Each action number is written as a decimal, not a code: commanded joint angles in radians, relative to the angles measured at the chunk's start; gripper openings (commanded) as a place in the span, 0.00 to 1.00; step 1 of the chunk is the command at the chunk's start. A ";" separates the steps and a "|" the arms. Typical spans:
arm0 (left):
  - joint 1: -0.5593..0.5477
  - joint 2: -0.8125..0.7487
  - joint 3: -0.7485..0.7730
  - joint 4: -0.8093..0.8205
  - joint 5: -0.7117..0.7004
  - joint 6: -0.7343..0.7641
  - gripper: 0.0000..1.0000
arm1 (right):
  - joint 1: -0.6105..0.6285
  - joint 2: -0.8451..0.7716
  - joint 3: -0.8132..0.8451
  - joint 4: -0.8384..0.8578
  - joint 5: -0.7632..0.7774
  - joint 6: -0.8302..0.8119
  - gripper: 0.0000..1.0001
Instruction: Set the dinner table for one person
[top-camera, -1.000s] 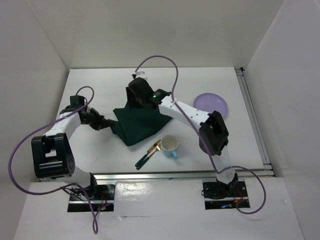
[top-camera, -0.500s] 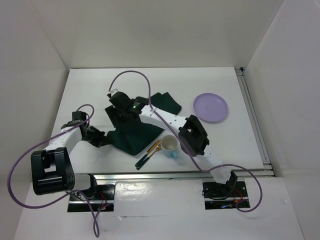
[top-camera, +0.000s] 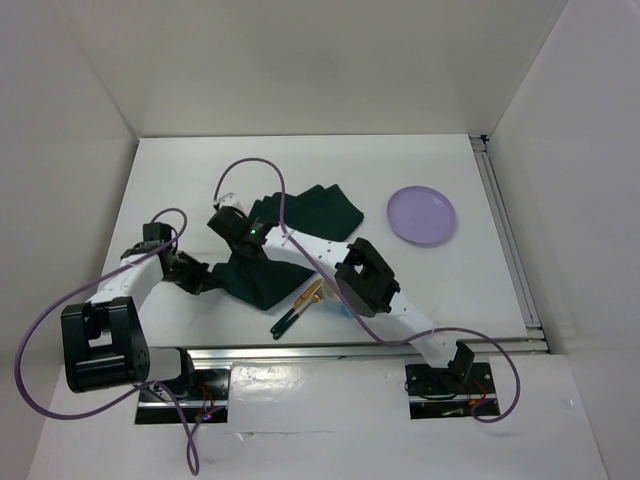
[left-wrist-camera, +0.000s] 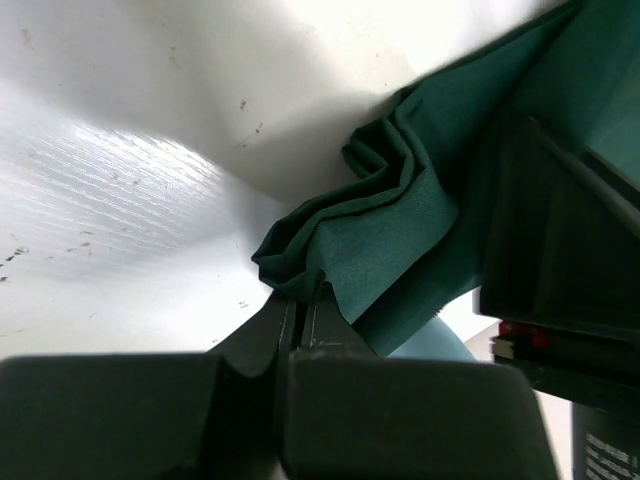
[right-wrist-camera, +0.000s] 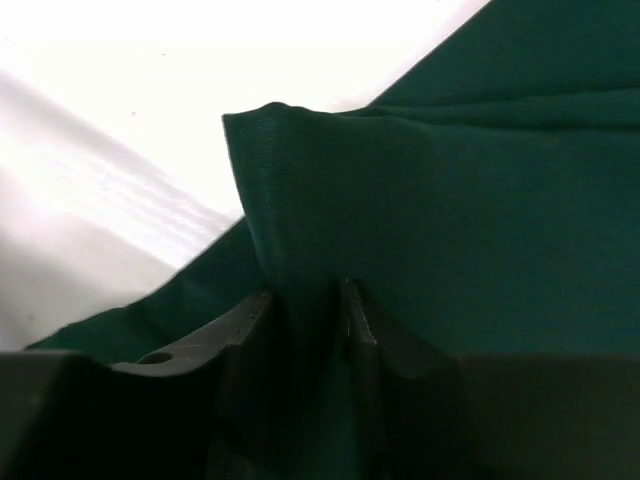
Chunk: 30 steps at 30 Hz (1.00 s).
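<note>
Both jaws now grip the placemat (top-camera: 318, 205) bunched mid-left on the surface (top-camera: 200, 180) (left jaws clamp its near corner; right jaws, having swung leftward, just narrowed onto a fold), so we judge spreading is under way.

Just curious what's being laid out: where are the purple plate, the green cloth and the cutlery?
purple plate (top-camera: 421, 215), top view, its centre
green cloth (top-camera: 325, 210), top view, flat far part
cutlery (top-camera: 297, 308), top view, midway along the pieces
</note>
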 joint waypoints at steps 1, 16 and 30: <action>0.015 -0.022 -0.004 0.002 -0.007 -0.016 0.00 | -0.006 -0.029 0.068 0.005 0.113 0.028 0.27; 0.033 0.371 0.923 -0.010 0.240 0.058 0.00 | -0.553 -0.659 -0.260 0.454 -0.264 0.335 0.00; 0.033 0.101 0.452 0.165 0.285 0.107 0.00 | -0.561 -1.293 -1.302 0.544 -0.260 0.497 0.03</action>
